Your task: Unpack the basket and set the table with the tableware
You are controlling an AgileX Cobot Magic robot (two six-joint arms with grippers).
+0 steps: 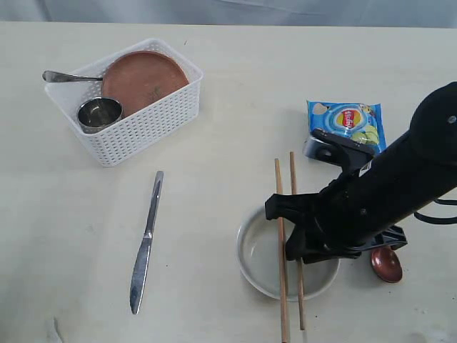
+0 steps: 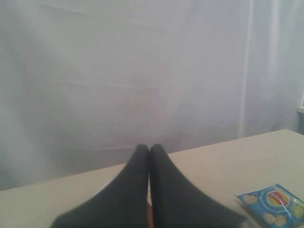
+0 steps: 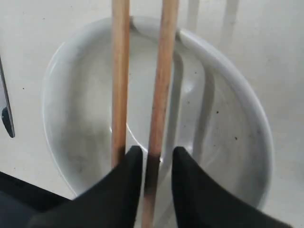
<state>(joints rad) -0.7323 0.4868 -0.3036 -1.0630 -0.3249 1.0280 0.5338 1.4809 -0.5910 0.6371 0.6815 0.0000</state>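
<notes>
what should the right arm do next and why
Probably lift the right gripper straight up: both chopsticks already lie across the bowl, and the jaws seem to stand slightly apart around one stick, so it looks released.

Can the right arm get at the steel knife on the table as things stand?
Probably yes: the knife lies alone on bare table, but the right claw straddles a chopstick.

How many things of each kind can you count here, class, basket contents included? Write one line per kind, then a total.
Basket: 1
Plate: 1
Steel cup: 1
Steel utensil in basket: 1
Knife: 1
Bowl: 1
Chopsticks: 2
Red-brown spoon: 1
Chips bag: 1
Total: 10
</notes>
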